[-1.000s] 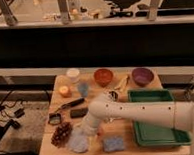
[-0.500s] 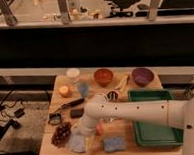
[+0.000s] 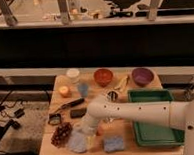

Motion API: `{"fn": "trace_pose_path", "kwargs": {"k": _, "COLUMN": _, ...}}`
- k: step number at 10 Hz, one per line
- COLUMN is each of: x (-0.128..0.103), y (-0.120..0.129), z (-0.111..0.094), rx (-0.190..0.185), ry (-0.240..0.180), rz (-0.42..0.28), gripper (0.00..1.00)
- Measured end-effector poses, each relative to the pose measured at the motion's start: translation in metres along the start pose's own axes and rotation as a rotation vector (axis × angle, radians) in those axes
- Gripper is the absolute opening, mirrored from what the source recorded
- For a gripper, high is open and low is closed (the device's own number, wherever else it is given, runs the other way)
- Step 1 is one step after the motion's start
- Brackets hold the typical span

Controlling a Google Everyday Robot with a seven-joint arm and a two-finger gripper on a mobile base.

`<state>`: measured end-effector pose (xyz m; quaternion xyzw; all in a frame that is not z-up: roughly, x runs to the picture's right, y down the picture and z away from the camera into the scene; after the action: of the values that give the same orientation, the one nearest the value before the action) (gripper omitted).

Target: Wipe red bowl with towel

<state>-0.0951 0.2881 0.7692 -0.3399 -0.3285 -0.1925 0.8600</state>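
End effector: we see the end effector [image 3: 86, 131] low at the front left of the table [image 3: 99, 93], at the tip of the white arm [image 3: 138, 112], which reaches in from the right.
End effector state: we cannot tell from this view whether it is apart, together or clamped on anything.
Towel: the towel [image 3: 76, 142] lies crumpled on the front left part of the table, right under and just beside the end effector; we cannot tell whether they touch.
Red bowl: the red bowl [image 3: 103, 76] stands upright in the back row, about the middle of the table's far edge.
Bowl relative to end effector: we place it well apart from the end effector, farther back and a little to the right, with the bend of the arm between them.
Bowl shape and material: round and deep, with a smooth, slightly glossy wall.
Towel texture: pale blue, soft, lying in loose folds.
Table: light wood, flat and rectangular.
Neighbours of the bowl: a white cup [image 3: 73, 74] to its left and a round purple bowl [image 3: 142, 76] to its right, with a yellow banana [image 3: 122, 83] between the two bowls.
Right side: a shallow rectangular green tray [image 3: 152, 119], partly crossed by the arm.
Front edge: a dark bunch of grapes [image 3: 61, 134] left of the towel and a squarish blue sponge [image 3: 113, 143] right of it.
Left side: a small orange [image 3: 64, 91].
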Motion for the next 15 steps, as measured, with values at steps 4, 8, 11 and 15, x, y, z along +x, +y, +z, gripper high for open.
{"fn": "trace_pose_path", "kwargs": {"k": 4, "x": 0.0118, "y": 0.0018, "z": 0.0015, "rx": 0.009, "ry": -0.009, "rz": 0.012, "gripper": 0.8}}
{"fn": "trace_pose_path", "kwargs": {"k": 8, "x": 0.009, "y": 0.0003, "z": 0.0041, "rx": 0.01, "ry": -0.019, "rz": -0.003, "gripper": 0.77}}
{"fn": "trace_pose_path", "kwargs": {"k": 11, "x": 0.007, "y": -0.0002, "z": 0.0038, "rx": 0.014, "ry": -0.023, "rz": -0.011, "gripper": 0.55}}
{"fn": "trace_pose_path", "kwargs": {"k": 15, "x": 0.0069, "y": 0.001, "z": 0.0052, "rx": 0.013, "ry": -0.033, "rz": -0.021, "gripper": 0.22}}
